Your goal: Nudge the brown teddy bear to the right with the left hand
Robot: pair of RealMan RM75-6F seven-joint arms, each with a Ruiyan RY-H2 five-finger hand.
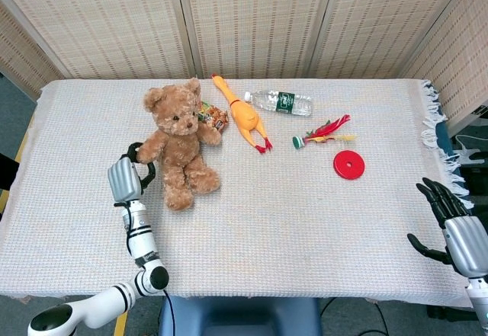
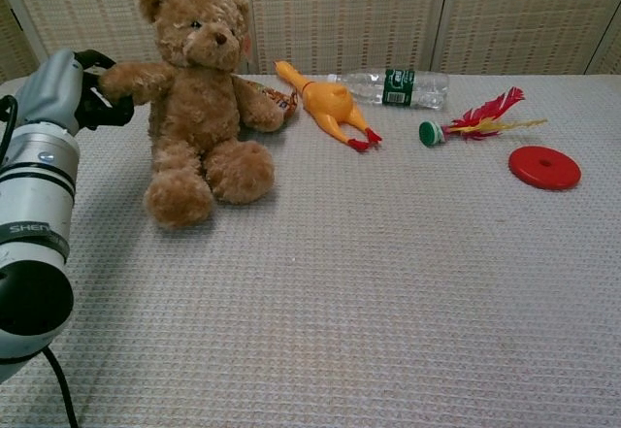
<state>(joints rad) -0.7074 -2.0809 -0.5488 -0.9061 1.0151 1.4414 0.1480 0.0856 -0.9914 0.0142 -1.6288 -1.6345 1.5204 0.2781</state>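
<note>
Brown teddy bear (image 1: 180, 144) sits upright (head tilted); left hand (image 1: 126, 174) touches its arm.
</note>
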